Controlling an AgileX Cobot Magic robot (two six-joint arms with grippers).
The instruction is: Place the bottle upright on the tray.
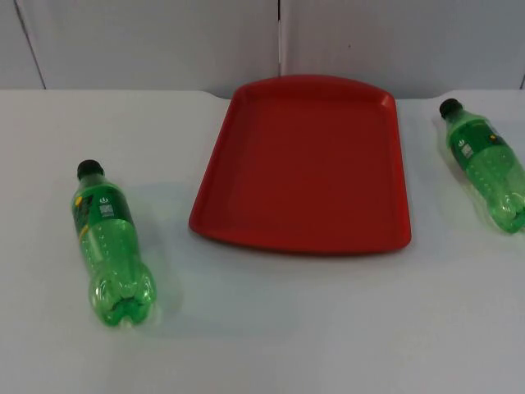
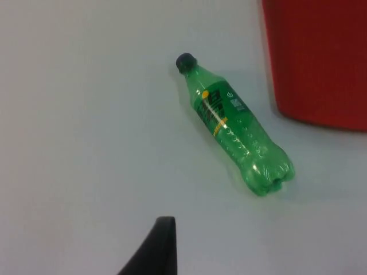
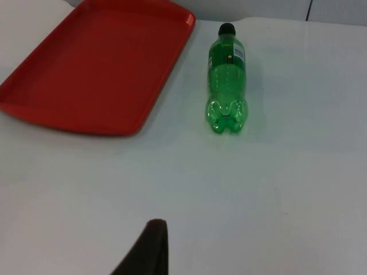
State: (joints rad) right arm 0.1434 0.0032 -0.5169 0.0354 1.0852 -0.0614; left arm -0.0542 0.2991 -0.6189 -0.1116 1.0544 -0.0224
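A: From the top view, what lies where?

B: A red tray (image 1: 303,164) sits mid-desk, bare inside. One green bottle (image 1: 112,238) lies on its side on the white desk (image 1: 271,328) well to the tray's left, cap toward the wall. A second green bottle (image 1: 489,164) lies flat to the tray's right, near the desk's edge, cap also toward the wall.

A: And the left wrist view?

B: The left bottle (image 2: 235,123) lies flat, beside the tray's corner (image 2: 315,63) but apart from it. One black fingertip of the left hand (image 2: 155,246) stands well short of it. Whether that hand is apart or together, I cannot tell.

A: The right wrist view?

B: The right bottle (image 3: 227,80) lies just beside the tray's long rim (image 3: 166,74), base toward the camera. The right hand (image 3: 146,249) hangs back too; its state I cannot tell either.

A: How will a bottle handle?

B: My guess: light, thin plastic, smooth and round, so apt to roll or dent. I'd grip across the labelled middle, then tip it base-down onto the tray.
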